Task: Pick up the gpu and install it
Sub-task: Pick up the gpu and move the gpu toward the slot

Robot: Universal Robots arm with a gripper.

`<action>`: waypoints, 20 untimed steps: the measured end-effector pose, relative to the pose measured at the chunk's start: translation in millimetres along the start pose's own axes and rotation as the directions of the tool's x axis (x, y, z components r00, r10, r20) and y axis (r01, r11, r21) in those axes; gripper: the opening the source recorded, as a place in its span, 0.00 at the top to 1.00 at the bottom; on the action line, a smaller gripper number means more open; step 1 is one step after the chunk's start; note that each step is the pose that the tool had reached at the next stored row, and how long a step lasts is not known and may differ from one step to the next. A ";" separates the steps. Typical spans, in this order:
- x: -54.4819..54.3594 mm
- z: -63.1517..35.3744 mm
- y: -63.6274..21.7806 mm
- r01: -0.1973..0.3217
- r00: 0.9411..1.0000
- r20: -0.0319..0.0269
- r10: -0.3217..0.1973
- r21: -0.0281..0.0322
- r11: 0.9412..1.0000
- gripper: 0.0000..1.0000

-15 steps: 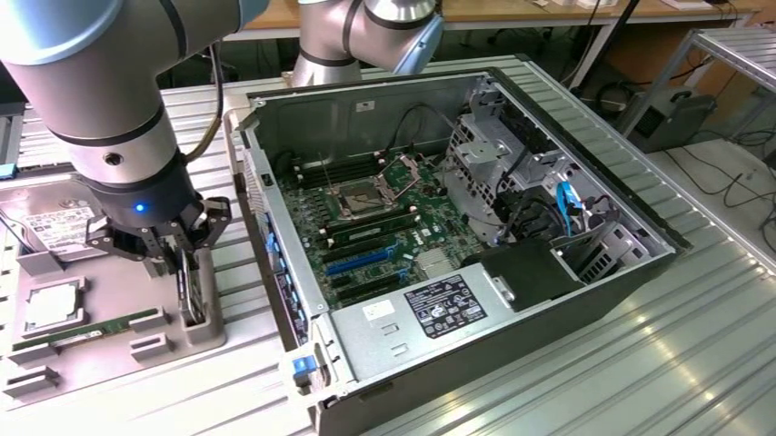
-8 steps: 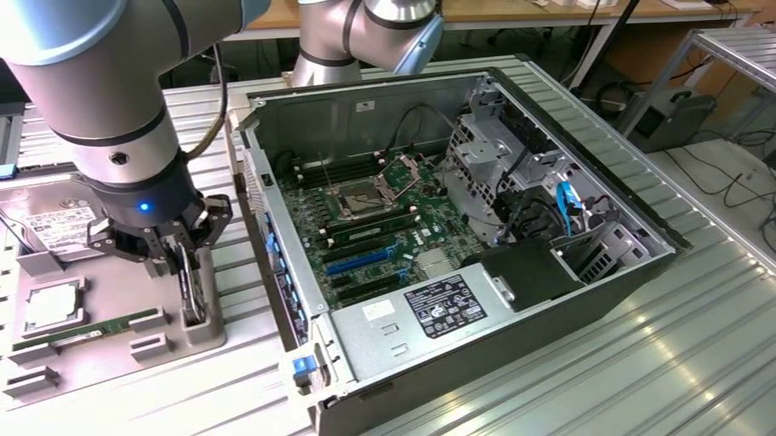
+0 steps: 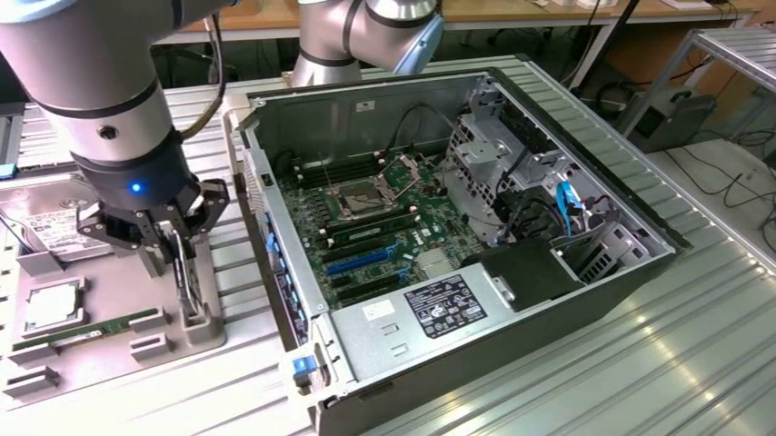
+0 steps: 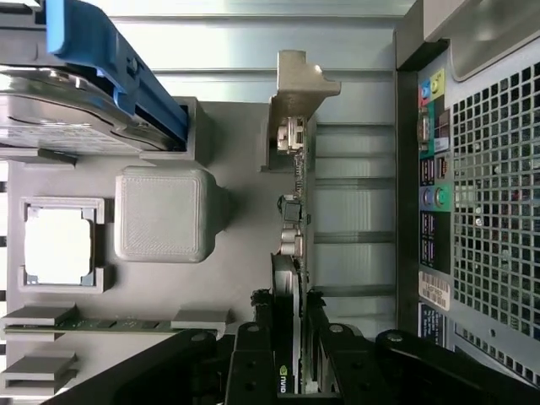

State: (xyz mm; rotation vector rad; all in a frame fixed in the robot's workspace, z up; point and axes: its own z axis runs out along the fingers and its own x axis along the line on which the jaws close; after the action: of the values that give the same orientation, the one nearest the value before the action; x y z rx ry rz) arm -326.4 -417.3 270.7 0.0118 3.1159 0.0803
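- Ribbed metal formed the surface (image 3: 679, 363), didn't it? What lay at the exterior view's left?
- A grey tray (image 3: 122, 350). It carried a hard drive (image 3: 49, 232) with a white label. Next came a square processor (image 3: 51, 304) in its own pocket, and a green memory stick (image 3: 91, 329) standing on edge nearer the camera.
- And the arm?
- The arm (image 3: 85, 100) hung over the right part of the tray, with a blue light on its wrist. Its hand (image 3: 174, 259) straddled the graphics card (image 3: 189, 291), which stood on edge in a slot of the tray.
- Was the hand gripping?
- As far as the wrist view showed, yes. The hand (image 4: 289, 375) was clamped on the graphics card (image 4: 291, 219), with a black finger (image 4: 253, 363) against each face, at the end with the green logo.
- Was the graphics card off the tray?
- No, it sat upright in its slot.
- And further right?
- An open computer case (image 3: 363, 100) lay on its side just beside the tray. Its motherboard (image 3: 388, 227) was exposed, and a power supply (image 3: 442, 309) sat at the near end.
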 end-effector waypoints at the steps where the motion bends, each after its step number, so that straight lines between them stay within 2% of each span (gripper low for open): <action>1: -0.1 -3.8 0.2 0.000 1.000 0.000 0.000 0.000 1.000 0.74; 15: -8.2 -74.5 3.4 0.002 1.000 -0.007 -0.002 0.000 1.000 0.74; 20: -13.8 -97.8 0.4 0.002 1.000 -0.008 -0.002 0.000 1.000 0.74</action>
State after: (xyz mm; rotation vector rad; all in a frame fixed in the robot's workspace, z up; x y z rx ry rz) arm -315.0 -422.1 368.7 0.0077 3.1239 0.0805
